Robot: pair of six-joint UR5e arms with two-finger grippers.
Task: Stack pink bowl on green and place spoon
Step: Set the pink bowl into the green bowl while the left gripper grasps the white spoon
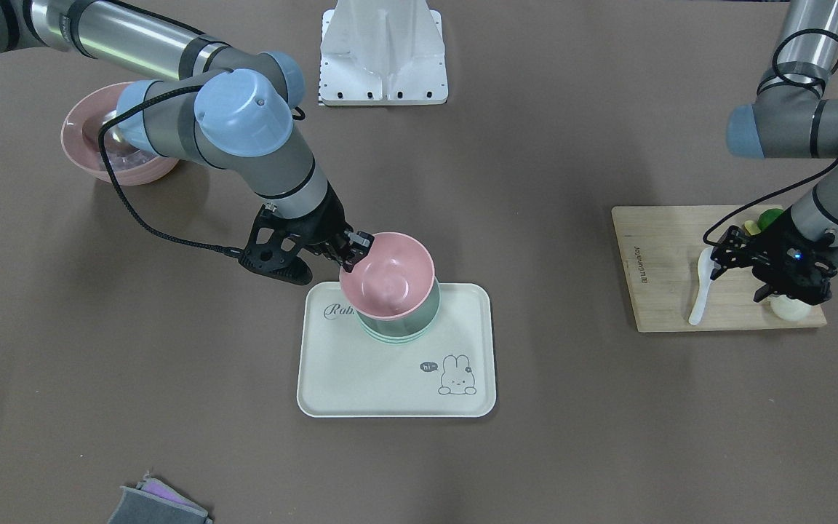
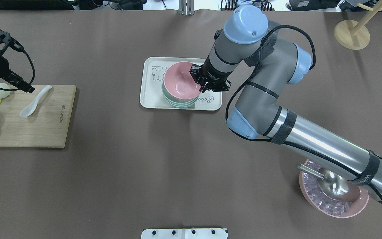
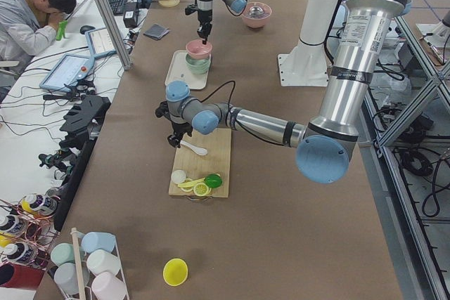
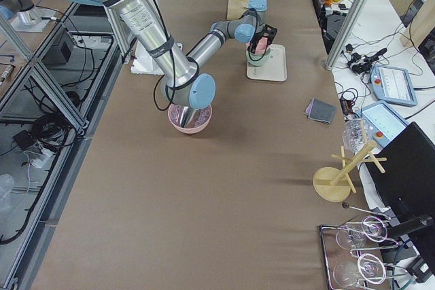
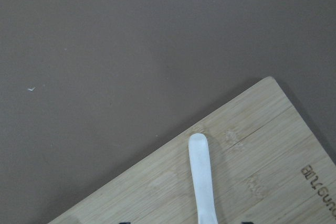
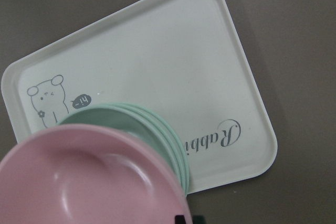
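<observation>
Pink bowl (image 1: 390, 280) tilts on tray's (image 1: 390, 382) green bowl (image 1: 423, 320), rim pinched by right gripper (image 1: 356, 252); off tray, left gripper (image 1: 716, 268), seemingly wide, straddles spoon (image 1: 700, 297).

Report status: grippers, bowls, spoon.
Right gripper shut on pink bowl rim, bowl tilted over green bowl on tray. Left gripper open above spoon on cutting board. Nothing seen in the way.

Bench (image 1: 608, 437): brown, matte cover.
Middle: white tray (image 1: 361, 378).
Robot's left end: wooden board (image 1: 663, 291).
Robot's right end: pink ice bowl (image 1: 81, 145).
Operators' edge: grey cloth (image 1: 157, 506).
Robot's edge: white mount (image 1: 382, 65).
</observation>
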